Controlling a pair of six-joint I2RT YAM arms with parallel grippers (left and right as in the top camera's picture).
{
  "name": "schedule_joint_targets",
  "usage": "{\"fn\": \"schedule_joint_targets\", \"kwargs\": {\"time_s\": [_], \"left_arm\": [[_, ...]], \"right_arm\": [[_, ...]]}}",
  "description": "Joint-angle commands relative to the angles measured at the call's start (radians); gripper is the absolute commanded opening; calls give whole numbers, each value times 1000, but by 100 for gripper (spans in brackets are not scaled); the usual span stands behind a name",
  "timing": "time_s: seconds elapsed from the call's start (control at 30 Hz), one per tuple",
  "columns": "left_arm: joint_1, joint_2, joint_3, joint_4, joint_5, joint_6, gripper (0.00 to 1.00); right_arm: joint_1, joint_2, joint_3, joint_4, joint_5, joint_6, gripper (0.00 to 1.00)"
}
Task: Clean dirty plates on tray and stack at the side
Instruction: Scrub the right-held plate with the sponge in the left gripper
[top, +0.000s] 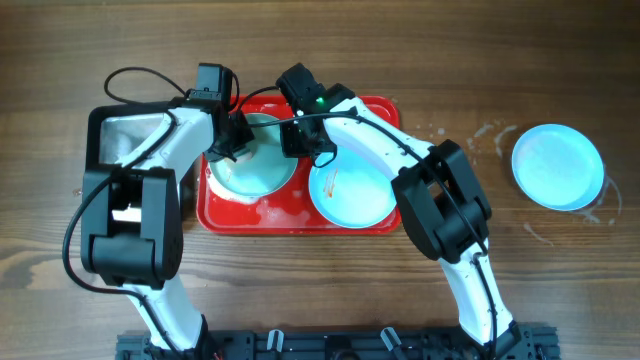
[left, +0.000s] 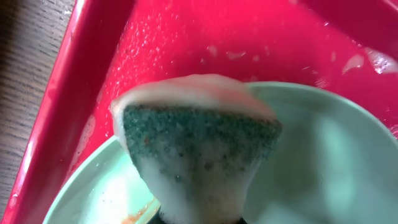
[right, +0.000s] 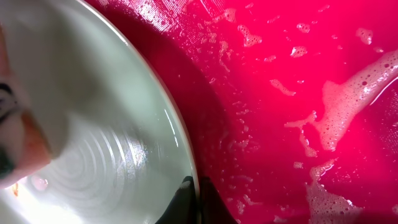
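1. Roughly a third done, at a guess: one clean plate (top: 558, 167) set apart on the surface (top: 500, 290), far right of the overhead frame, ringed with water drops.
2. Washing under way on the soapy plate (top: 255, 170), in the left half of the red tray (top: 300, 225), mid-frame. Orange residue at its lower edge in the left wrist view, so not yet finished.
3. Not yet scrubbed, by the look of it: the smeared plate (top: 350, 195) in the tray's right half, with an orange streak (top: 332, 180) across its upper left. No stack yet; only a single plate at the side.
4. Left pincer (top: 232, 140) clamped on a foamy sponge (left: 199, 155), green scouring face towards the wrist camera, held over the soapy plate's left part.
5. Right pincer (right: 198, 199) drawn together, apparently pinching the soapy plate's rim at the bottom of the right wrist view, probably to steady it.
6. Foam (right: 348, 106) spattered over the bare tray floor beside that rim.
7. Orientation: all three plates round, so no long axis; hollow side up, seemingly flat, though any tilt of the gripped one cannot be told. Tray's long axis running left to right across the overhead frame.
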Motion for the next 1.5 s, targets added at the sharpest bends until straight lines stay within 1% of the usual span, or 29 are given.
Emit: {"fn": "schedule_joint_targets", "kwargs": {"time_s": [0.0,0.07,0.17,0.23,0.27,0.3,0.33,0.37,0.4,0.5,0.57,0.63,0.67,0.73,0.8,0.83,0.9,0.97,1.03,1.1,1.17,1.23,1.27,1.3,1.33,1.43,1.47], "left_arm": [[-3,54,-11,-27,-19,5,4],[-2,64,-16,-93,-21,4,4],[-2,64,-16,-247,-17,5,4],[-2,64,-16,-321,-16,16,4],[-2,64,-16,-337,-5,23,4],[-2,64,-16,-338,32,56,4],[-2,65,-16,-310,96,104,4],[-2,65,-16,-270,133,125,4],[-3,65,-16,-234,138,125,4],[-3,65,-34,-15,133,164,4],[-3,70,-73,172,89,204,4],[-3,86,-97,276,0,203,4],[-2,95,-102,288,-32,202,4],[-3,104,-104,236,-64,195,4],[-2,104,-104,144,-67,190,4],[-2,104,-104,73,-70,179,4],[-2,104,-104,-85,-137,80,4],[-2,104,-104,-200,-209,-14,4],[-2,104,-104,-260,-264,-92,4],[-2,104,-104,-251,-267,-123,4],[-4,104,-108,-166,-263,-127,4],[-9,105,-130,-17,-241,-79,4],[-11,105,-148,71,-205,-26,4],[-14,105,-179,192,-140,50,4],[-16,104,-207,282,-88,91,4],[-20,105,-287,470,37,147,4],[-21,105,-304,496,67,147,4]], "right_arm": [[6,35,2,2,7,6,4],[6,38,2,2,4,3,4],[6,40,2,3,3,4,4],[6,41,2,6,-4,3,4],[6,41,2,7,-4,4,4],[6,41,2,8,-4,3,4],[6,41,2,8,-4,3,4],[6,41,2,8,-4,4,4],[6,41,2,7,-4,3,4],[6,41,2,6,-4,3,4],[6,41,2,5,-4,3,4],[5,41,2,4,-4,3,4],[5,41,2,3,-4,3,4],[5,41,2,3,-4,3,4],[5,41,2,3,-4,3,4],[5,41,2,3,-4,3,4],[5,41,2,4,-4,3,4],[5,41,2,5,-4,3,4],[5,41,2,5,-4,3,4],[5,41,2,5,-4,3,4],[5,41,2,5,-5,3,4],[5,41,2,5,-5,3,4],[5,41,2,5,-5,3,4],[5,41,2,5,-5,3,4],[5,41,2,4,-5,3,4],[5,41,2,5,-4,3,4],[5,41,2,5,-5,3,4]]}}
